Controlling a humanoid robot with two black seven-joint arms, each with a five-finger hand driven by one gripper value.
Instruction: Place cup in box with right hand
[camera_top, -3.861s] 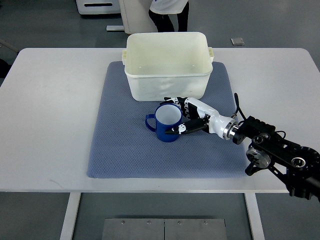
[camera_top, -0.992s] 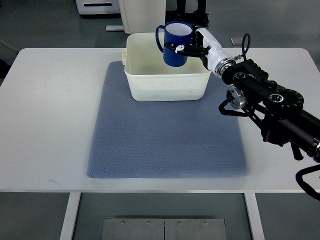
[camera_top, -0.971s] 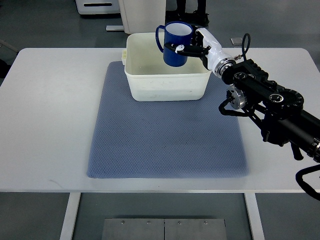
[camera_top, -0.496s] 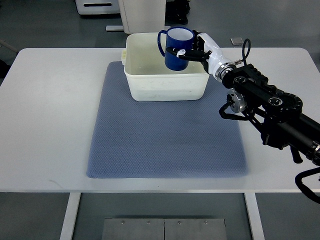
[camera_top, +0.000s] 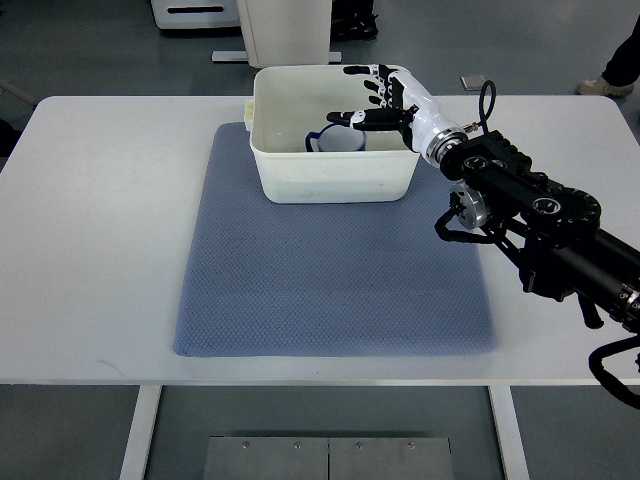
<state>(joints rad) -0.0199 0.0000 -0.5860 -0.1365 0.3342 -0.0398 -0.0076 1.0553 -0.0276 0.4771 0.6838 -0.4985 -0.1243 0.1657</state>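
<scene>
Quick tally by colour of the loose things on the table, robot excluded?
Blue: 2, the cup and the mat.
Cream white: 1, the box, which holds the cup.
Total: 3.

Lab, white table (camera_top: 90, 230), grey floor (camera_top: 100, 50)

A glossy blue cup (camera_top: 337, 142) sits in a smooth cream plastic box (camera_top: 334, 133) on a textured, matt blue-grey mat (camera_top: 330, 270) over a smooth white table (camera_top: 100, 240)
</scene>
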